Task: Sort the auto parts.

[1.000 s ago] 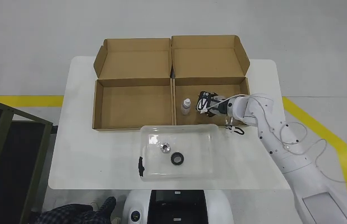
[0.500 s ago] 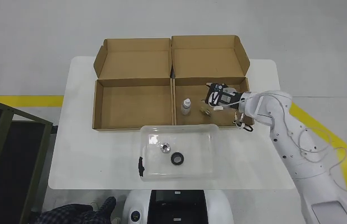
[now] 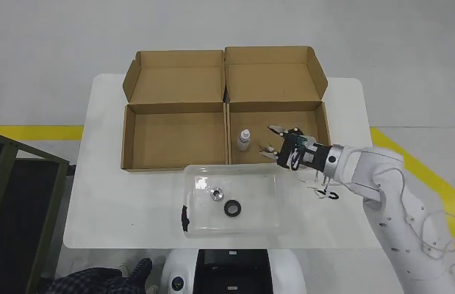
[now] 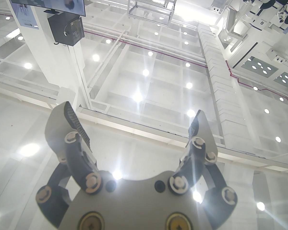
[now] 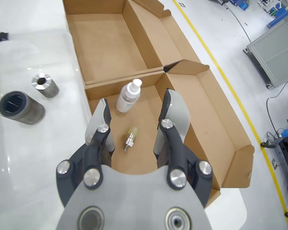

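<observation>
My right gripper (image 3: pixel 276 144) (image 5: pixel 136 98) hangs open over the front edge of the right cardboard box (image 3: pixel 308 121) (image 5: pixel 206 130). Under its spread fingers a small metal fitting (image 3: pixel 267 152) (image 5: pixel 131 138) lies on the box floor. A white bottle (image 3: pixel 244 139) (image 5: pixel 128 99) stands just beyond it, near the wall between the boxes. The left box (image 3: pixel 176 140) (image 5: pixel 105 41) holds nothing. The clear tray (image 3: pixel 234 168) holds a silver cylinder (image 3: pixel 216 195) (image 5: pixel 45 87) and a dark ring-shaped cylinder (image 3: pixel 232 209) (image 5: pixel 21 107). My left gripper (image 4: pixel 132 108) is open, pointing up at the ceiling.
Both boxes have their lids folded back toward the table's far edge. A glare of light shows in the tray's far left corner and a black part (image 3: pixel 184 218) sits at its left rim. Bare white table lies left and right of the tray.
The right arm has drawn back from inside the right box toward its front edge. The metal fitting now lies free on the box floor.
</observation>
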Available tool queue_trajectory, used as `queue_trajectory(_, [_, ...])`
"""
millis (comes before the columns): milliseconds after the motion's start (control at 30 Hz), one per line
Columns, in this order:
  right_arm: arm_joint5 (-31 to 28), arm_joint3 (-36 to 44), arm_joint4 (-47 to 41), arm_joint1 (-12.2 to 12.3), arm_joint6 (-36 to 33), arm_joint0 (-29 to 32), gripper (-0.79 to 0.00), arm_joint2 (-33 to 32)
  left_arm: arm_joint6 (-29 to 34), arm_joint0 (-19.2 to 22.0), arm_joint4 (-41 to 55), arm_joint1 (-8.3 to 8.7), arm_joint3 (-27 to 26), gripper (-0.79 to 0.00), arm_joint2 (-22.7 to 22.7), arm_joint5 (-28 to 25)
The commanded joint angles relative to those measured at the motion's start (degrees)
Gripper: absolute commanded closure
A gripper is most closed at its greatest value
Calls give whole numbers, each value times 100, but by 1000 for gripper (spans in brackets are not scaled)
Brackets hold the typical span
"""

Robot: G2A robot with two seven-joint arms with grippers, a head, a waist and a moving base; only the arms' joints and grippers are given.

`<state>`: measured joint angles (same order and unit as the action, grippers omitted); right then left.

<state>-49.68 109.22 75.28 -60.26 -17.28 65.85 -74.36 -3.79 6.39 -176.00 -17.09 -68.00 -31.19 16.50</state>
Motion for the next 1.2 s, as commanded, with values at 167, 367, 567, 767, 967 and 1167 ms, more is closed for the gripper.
queue_trajectory(167, [-234, 613, -220, 57, -15, 450, -391, -55, 0, 0, 0, 0, 0, -785, 0, 0])
queue_trajectory(367, [-331, 953, -274, 73, -92, 742, -406, 197, 0, 0, 0, 0, 0, -785, 0, 0])
queue_trajectory(567, [-431, 937, -134, 90, -126, 1007, -422, 490, 0, 0, 0, 0, 0, -785, 0, 0])
queue_trajectory(767, [-458, 852, 265, 108, -72, 1164, -449, 694, 0, 0, 0, 0, 0, -785, 0, 0])
queue_trajectory(967, [-408, 698, 654, 120, -24, 1179, -505, 847, 0, 0, 0, 0, 0, -785, 0, 0])
queue_trajectory(1167, [-334, 529, 933, 114, 85, 1141, -576, 1052, 0, 0, 0, 0, 0, -785, 0, 0])
